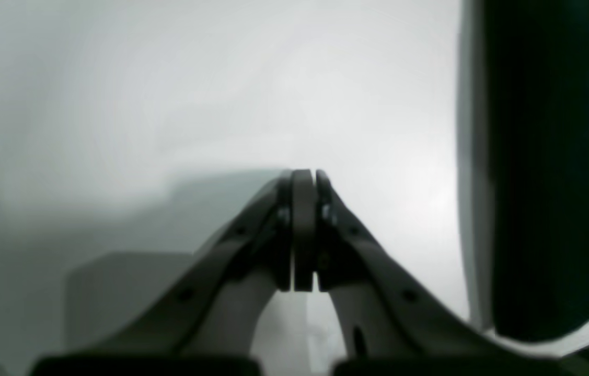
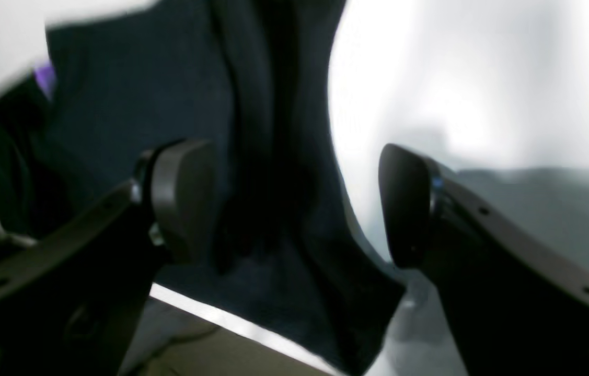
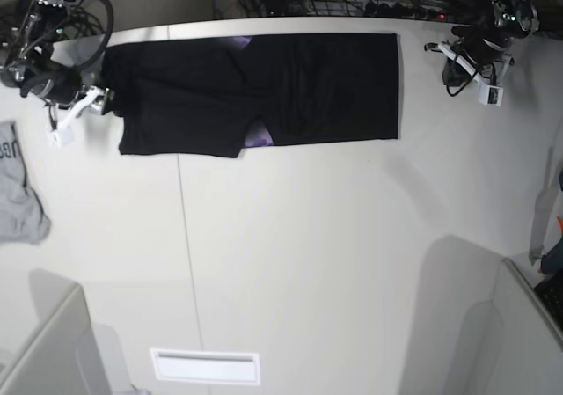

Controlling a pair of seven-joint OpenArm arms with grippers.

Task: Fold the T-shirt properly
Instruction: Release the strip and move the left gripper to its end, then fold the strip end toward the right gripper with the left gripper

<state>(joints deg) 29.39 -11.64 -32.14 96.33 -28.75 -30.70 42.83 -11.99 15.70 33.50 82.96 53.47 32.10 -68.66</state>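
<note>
At the T-shirt (image 3: 264, 87) end, my right pincer (image 2: 294, 203) gapes empty; left pincer (image 1: 304, 180) closed, holding nothing. I'd grab both layers squarely.

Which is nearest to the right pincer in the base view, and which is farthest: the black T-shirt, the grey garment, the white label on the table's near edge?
From the right pincer, at the view's upper left:
1. Black T-shirt, right beside it.
2. Grey garment, below, at the left edge.
3. White label, far down, near edge.
</note>
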